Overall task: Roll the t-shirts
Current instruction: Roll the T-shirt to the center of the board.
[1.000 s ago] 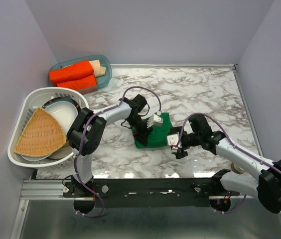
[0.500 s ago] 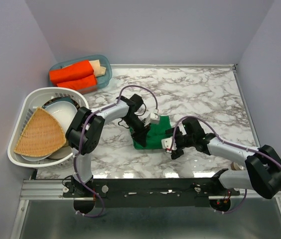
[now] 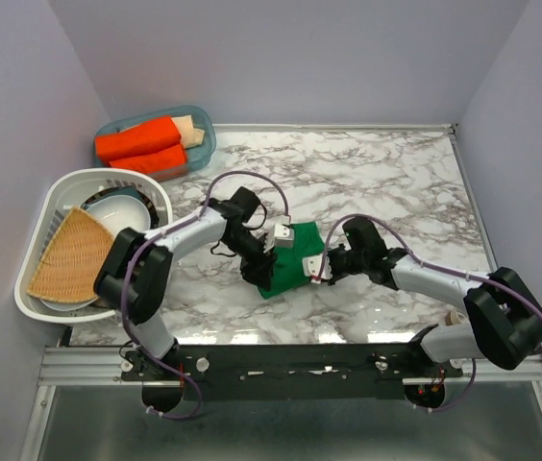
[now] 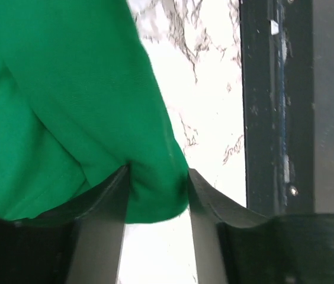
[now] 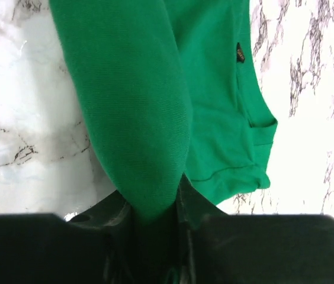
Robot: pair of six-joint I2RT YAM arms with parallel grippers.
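The green t-shirt (image 3: 292,267) lies partly rolled on the marble worktop (image 3: 386,182), right of the white basket (image 3: 108,174). Beyond the basket, a blue bin (image 3: 206,134) holds orange-red rolls (image 3: 141,144) and a beige one (image 3: 186,127). A small dark tag (image 5: 240,53) on the shirt is unreadable. Both arms reach low and inward; the left fingers (image 4: 116,198) are open around the shirt's edge and the right fingers (image 5: 199,212) clamp a fold of it
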